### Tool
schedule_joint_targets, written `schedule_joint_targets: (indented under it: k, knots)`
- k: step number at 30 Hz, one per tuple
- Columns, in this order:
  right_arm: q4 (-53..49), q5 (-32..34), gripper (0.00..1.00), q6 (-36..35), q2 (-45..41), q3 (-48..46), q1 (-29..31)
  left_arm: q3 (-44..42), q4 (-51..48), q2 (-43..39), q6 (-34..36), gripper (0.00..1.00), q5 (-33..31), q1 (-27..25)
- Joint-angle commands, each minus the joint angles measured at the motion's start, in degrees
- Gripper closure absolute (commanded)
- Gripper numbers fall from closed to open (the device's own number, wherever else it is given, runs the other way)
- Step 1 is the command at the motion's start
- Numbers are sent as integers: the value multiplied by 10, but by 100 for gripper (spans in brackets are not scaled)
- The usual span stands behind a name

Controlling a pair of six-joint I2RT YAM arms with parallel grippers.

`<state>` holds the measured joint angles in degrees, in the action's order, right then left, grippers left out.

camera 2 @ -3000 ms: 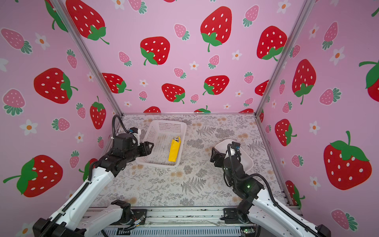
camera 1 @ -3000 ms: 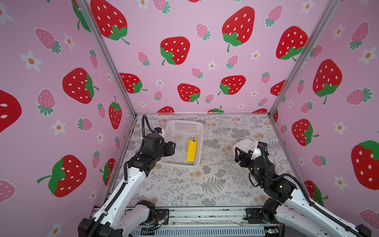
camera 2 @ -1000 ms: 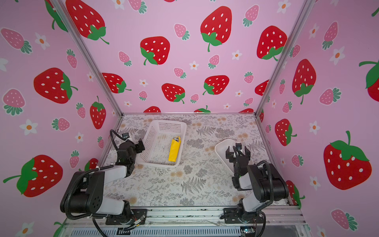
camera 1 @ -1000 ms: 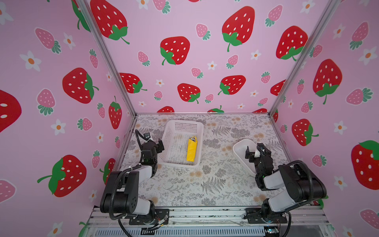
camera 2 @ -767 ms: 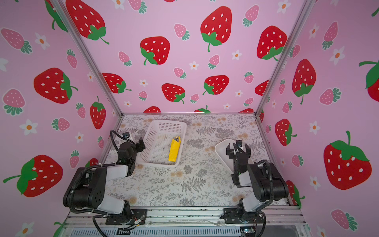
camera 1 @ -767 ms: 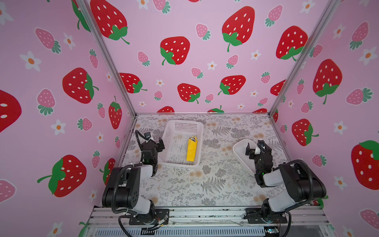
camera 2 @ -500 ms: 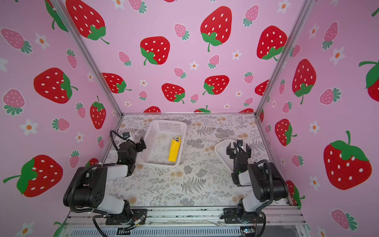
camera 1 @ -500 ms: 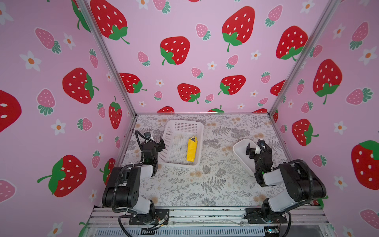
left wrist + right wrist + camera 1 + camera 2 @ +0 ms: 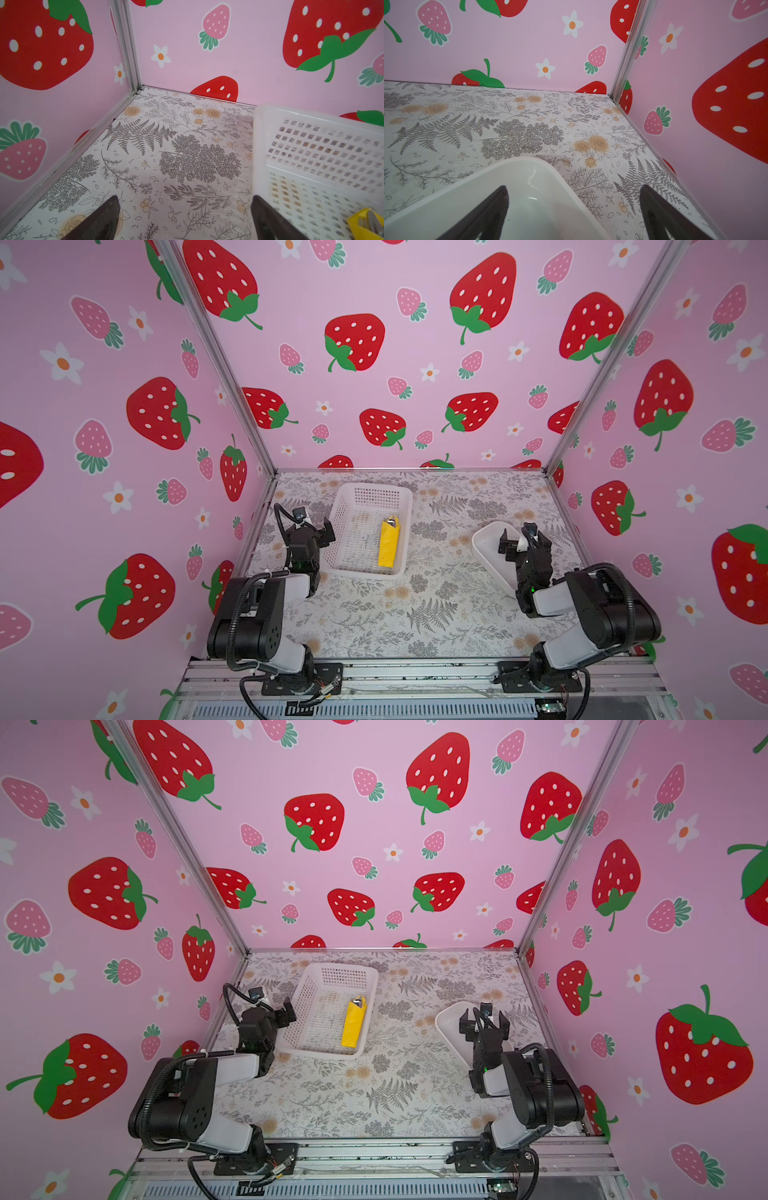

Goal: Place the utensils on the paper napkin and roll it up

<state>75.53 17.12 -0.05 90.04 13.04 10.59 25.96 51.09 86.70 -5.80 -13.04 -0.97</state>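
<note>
On the surface (image 9: pixel 436 614) stands one white mesh basket (image 9: pixel 376 498), toward the back left corner, and one white oblong tray (image 9: pixel 484 541) near the right edge; two containers in all. In the basket lies one yellow paper napkin (image 9: pixel 389 545), rolled up; metal utensils (image 9: pixel 372 221) poke from its end, though how many cannot be counted. Two robot arms reach in from the front edge, each with one claw: a left claw (image 9: pixel 311 531) and a right claw (image 9: pixel 522 541); two claws in all.

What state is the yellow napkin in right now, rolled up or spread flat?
Rolled up. The napkin lies as a narrow yellow bundle inside the white basket, with utensils poking from its far end.
</note>
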Motion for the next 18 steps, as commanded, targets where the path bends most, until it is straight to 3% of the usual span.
schedule_joint_targets:
  k: [1,18]
  knots:
    - [1,8,0,-1,4,7,-6,-11,-53,19,19,1,-3,-4]
    - [-2,7,0,1,4,8,-5,-10,-54,19,19,1,-3,-4]
